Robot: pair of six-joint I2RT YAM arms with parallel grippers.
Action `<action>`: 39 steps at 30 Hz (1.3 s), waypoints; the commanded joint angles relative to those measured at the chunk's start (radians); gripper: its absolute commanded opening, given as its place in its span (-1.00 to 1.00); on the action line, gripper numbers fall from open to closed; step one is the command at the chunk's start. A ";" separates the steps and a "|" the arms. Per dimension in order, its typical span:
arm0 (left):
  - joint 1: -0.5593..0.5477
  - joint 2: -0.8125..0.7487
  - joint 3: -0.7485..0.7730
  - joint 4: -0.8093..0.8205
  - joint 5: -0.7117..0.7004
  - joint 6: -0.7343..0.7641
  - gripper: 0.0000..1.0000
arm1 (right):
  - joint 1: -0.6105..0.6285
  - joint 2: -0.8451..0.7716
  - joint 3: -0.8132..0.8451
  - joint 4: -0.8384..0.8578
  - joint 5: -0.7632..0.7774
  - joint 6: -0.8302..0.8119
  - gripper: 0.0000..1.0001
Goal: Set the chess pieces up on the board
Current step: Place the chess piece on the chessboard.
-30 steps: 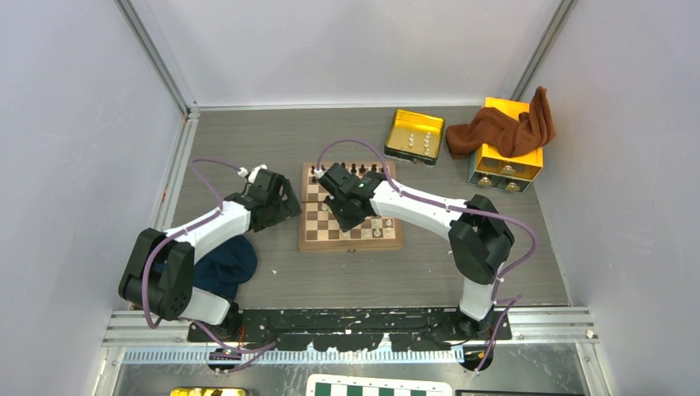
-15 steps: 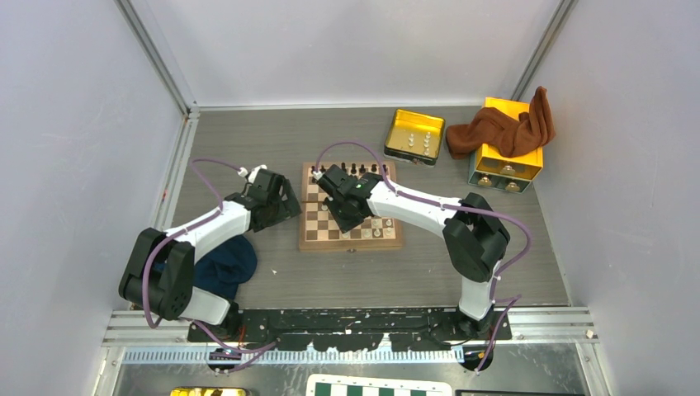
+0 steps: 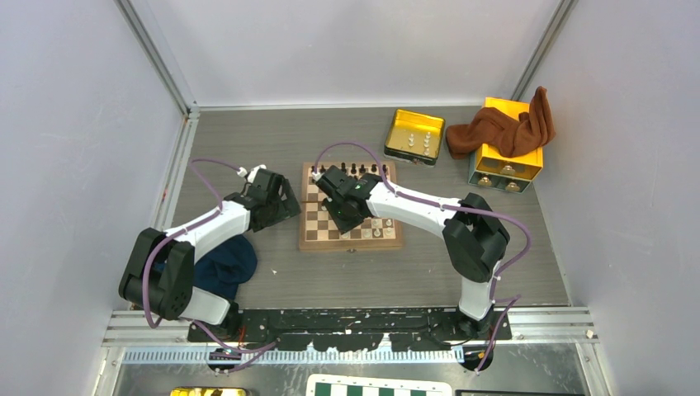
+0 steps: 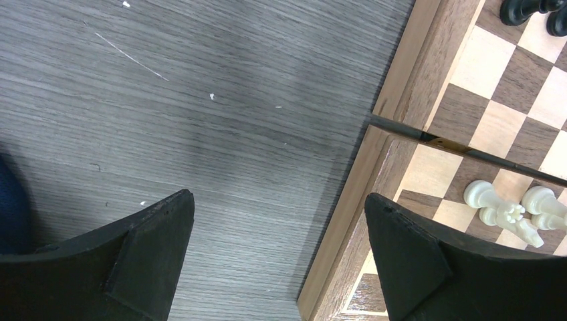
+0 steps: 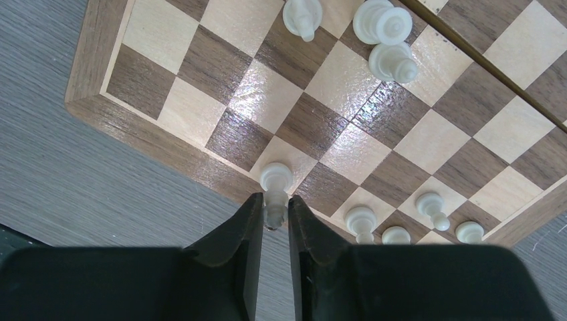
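Note:
The small wooden board lies mid-table. Dark pieces stand along its far row, and white pieces along the near right. My right gripper hangs over the board's left half. In the right wrist view it is slightly open around a white piece whose base stands on a square in the board's edge row. Other white pieces stand further in. My left gripper is open and empty over the table beside the board's left border.
A yellow tin tray holding a few white pieces sits at the back. A yellow box draped with a brown cloth stands at the back right. A dark blue cloth lies under the left arm.
My right gripper has come down slightly over the board, slightly open around the white piece. The left arm has not moved.

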State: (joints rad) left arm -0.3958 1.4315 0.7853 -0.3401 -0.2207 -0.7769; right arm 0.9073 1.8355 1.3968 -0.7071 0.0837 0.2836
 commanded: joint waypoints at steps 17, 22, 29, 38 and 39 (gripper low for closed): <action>0.009 0.001 0.022 0.032 -0.014 0.019 0.99 | 0.007 0.001 0.035 0.011 0.004 -0.020 -0.38; 0.011 0.004 0.023 0.033 -0.014 0.019 0.99 | 0.007 0.004 0.034 0.008 0.000 -0.022 -0.46; 0.012 0.009 0.022 0.033 -0.013 0.018 0.99 | 0.006 0.004 0.028 0.009 0.000 -0.024 -0.81; 0.013 0.012 0.019 0.035 -0.011 0.016 0.99 | 0.006 0.006 0.035 0.003 0.033 -0.040 -0.92; 0.013 0.012 0.018 0.035 -0.010 0.016 0.99 | 0.006 0.008 0.037 0.000 0.037 -0.043 -0.92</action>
State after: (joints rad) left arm -0.3904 1.4456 0.7853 -0.3401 -0.2203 -0.7734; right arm 0.9081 1.8442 1.3979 -0.7074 0.0879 0.2638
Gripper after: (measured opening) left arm 0.995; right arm 0.225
